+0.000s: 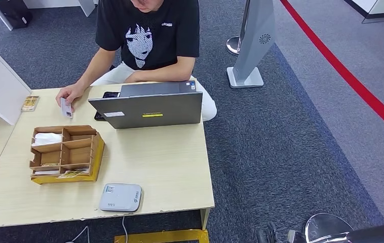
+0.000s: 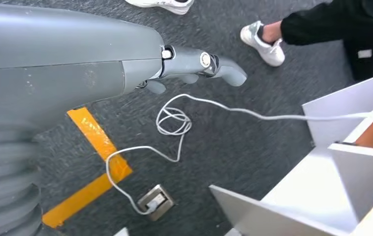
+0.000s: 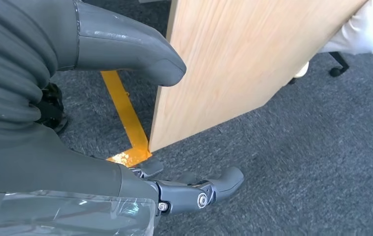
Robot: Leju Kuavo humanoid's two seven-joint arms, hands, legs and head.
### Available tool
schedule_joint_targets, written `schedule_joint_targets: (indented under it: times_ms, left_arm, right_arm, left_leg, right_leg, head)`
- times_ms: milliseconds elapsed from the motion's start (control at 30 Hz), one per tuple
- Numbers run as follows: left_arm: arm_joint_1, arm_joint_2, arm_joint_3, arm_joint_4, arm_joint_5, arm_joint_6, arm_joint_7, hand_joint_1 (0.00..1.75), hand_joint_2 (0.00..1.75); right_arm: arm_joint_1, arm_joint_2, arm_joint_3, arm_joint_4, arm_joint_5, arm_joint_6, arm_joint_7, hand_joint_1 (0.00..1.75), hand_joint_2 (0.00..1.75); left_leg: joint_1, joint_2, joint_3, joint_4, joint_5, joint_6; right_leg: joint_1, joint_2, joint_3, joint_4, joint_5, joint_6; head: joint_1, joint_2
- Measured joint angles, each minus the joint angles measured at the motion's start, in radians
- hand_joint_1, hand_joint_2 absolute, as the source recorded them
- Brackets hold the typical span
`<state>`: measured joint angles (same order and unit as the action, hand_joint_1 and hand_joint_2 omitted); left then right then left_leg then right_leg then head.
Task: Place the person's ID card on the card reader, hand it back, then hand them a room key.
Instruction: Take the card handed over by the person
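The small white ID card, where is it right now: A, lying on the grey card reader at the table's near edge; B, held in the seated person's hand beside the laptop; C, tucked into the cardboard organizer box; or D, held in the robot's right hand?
B: the small white ID card is pinched in the person's hand, left of the grey laptop.

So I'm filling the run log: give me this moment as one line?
stage: before pickup | ID card: in person's hand over table | card reader: bare, near edge | left hand: hanging, holds nothing | right hand: hanging, holds nothing
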<state>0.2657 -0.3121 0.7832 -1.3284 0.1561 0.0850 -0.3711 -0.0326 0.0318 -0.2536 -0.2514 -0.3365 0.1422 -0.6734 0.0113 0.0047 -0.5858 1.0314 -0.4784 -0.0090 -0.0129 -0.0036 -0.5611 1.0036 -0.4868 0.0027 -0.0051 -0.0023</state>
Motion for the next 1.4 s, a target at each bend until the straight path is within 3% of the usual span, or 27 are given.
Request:
schedule_joint_targets:
  times_ms: [267, 367, 467, 600, 667, 800, 933, 1167, 1300, 1400]
  left_arm:
    - [0.004, -0.001, 0.000, -0.038, 0.006, 0.005, -0.010, 0.00, 1.75]
    - [0.014, -0.001, -0.003, -0.091, -0.002, -0.019, -0.095, 0.00, 1.75]
    - [0.027, -0.003, -0.005, -0.255, -0.110, -0.112, -0.162, 0.00, 1.75]
    - [-0.014, 0.004, 0.024, -0.469, -0.391, -0.263, -0.167, 0.00, 0.00]
    - [-0.063, 0.018, 0.035, -0.525, -0.516, -0.261, -0.167, 0.00, 0.00]
    - [-0.176, 0.069, -0.003, -0.554, -0.771, -0.162, -0.153, 0.00, 0.00]
    - [-0.257, 0.137, -0.125, -0.540, -0.920, -0.092, -0.080, 0.00, 1.75]
    - [-0.363, 0.207, -0.289, -0.466, -1.005, -0.063, 0.040, 0.00, 1.75]
    - [-0.436, 0.273, -0.385, -0.379, -1.243, 0.040, 0.103, 0.00, 1.75]
    - [-0.512, 0.362, -0.486, -0.250, -1.458, 0.112, 0.150, 0.00, 1.75]
  right_arm:
    - [0.000, 0.000, -0.027, -0.001, 0.010, 0.000, 0.000, 0.00, 1.75]
    - [0.001, 0.000, -0.043, -0.003, 0.029, 0.000, 0.002, 0.00, 1.75]
    - [0.003, 0.001, -0.069, -0.010, 0.074, 0.001, 0.004, 0.00, 1.75]
    - [-0.002, 0.004, -0.097, -0.019, 0.164, 0.006, 0.025, 0.00, 1.75]
    - [-0.012, 0.010, -0.108, -0.023, 0.202, 0.014, 0.047, 0.00, 1.75]
    - [-0.052, 0.027, -0.123, -0.027, 0.280, 0.014, 0.084, 0.00, 1.75]
    - [-0.088, 0.045, -0.127, -0.031, 0.331, 0.012, 0.094, 0.00, 1.75]
    - [-0.118, 0.059, -0.148, -0.032, 0.372, 0.038, 0.107, 0.00, 1.75]
    - [-0.128, 0.063, -0.162, -0.032, 0.406, 0.049, 0.126, 0.00, 1.75]
    - [-0.139, 0.066, -0.169, -0.032, 0.431, 0.060, 0.134, 0.00, 1.75]
  left_leg:
    - [0.000, 0.000, 0.000, 0.000, 0.000, 0.000]
    - [0.000, 0.000, 0.000, 0.000, 0.000, 0.000]
    - [0.000, -0.001, 0.000, 0.000, 0.000, 0.000]
    - [0.000, -0.001, 0.000, 0.000, 0.002, 0.000]
    - [0.000, -0.001, 0.000, 0.000, 0.003, -0.001]
    - [0.001, -0.001, 0.000, 0.000, 0.006, -0.002]
    - [0.001, -0.001, 0.000, 0.000, 0.009, -0.002]
    - [0.000, -0.001, -0.001, 0.000, 0.010, -0.002]
    - [0.000, -0.001, -0.001, 0.001, 0.010, -0.002]
    - [0.001, -0.001, -0.001, 0.000, 0.010, -0.002]
  right_leg:
    - [0.000, 0.000, 0.000, 0.000, 0.000, 0.000]
    - [0.000, 0.000, 0.000, 0.000, 0.000, 0.000]
    - [0.000, -0.001, 0.000, 0.000, 0.000, 0.000]
    - [0.000, -0.002, 0.000, 0.000, 0.001, -0.001]
    - [0.000, -0.001, -0.001, 0.000, 0.003, -0.002]
    - [0.000, -0.001, -0.001, 0.000, 0.005, -0.002]
    - [0.000, -0.002, -0.001, 0.000, 0.008, -0.002]
    - [0.000, -0.001, -0.002, 0.000, 0.009, -0.001]
    - [0.000, -0.001, -0.002, 0.000, 0.009, -0.001]
    - [0.000, -0.001, -0.002, 0.000, 0.010, -0.002]
  head:
    - [0.000, 0.000]
    - [0.000, 0.000]
    - [0.000, 0.000]
    - [0.000, 0.000]
    - [-0.001, 0.000]
    - [-0.001, 0.000]
    - [-0.001, 0.000]
    - [0.000, 0.000]
    - [0.001, 0.000]
    - [0.001, 0.000]
